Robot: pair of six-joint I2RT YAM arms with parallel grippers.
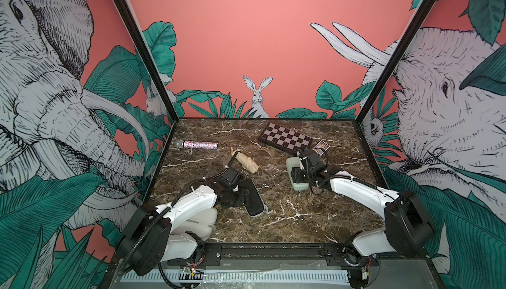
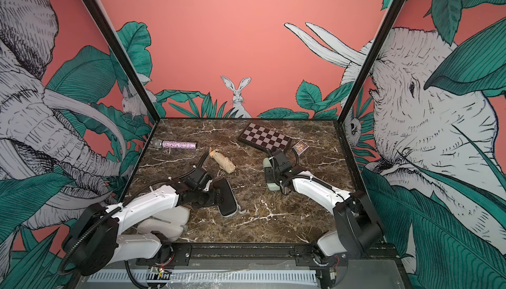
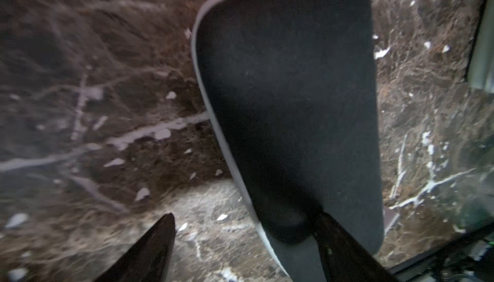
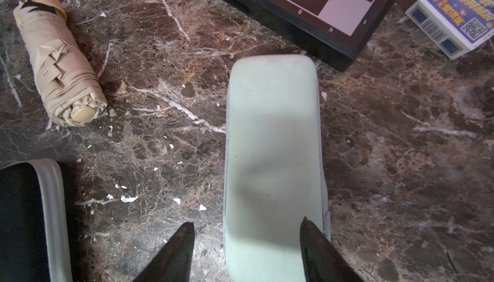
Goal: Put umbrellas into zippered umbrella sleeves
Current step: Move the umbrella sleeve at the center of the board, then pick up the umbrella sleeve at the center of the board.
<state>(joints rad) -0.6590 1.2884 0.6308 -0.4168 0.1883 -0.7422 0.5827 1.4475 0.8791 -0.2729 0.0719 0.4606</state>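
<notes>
Far left of the tan umbrella (image 1: 246,161), which lies bare near the middle of the desk (image 1: 301,219), rests a glittery microphone (image 1: 200,144). Left of the umbrella and nearer the front, a beige sleeve (image 1: 204,223) sits half hidden beneath the left arm. Just in front of the umbrella lies the closed black sleeve (image 1: 253,197). The left end effector (image 3: 246,215) is released, one finger (image 3: 342,251) over the sleeve's end, the other above bare desk. Right of the umbrella lies the closed mint sleeve (image 4: 272,139), the right end effector (image 4: 247,220) released over its near end, grasping nothing. Behind and right of the umbrella stand a chessboard box (image 1: 286,137) and a small card box (image 1: 320,147)
</notes>
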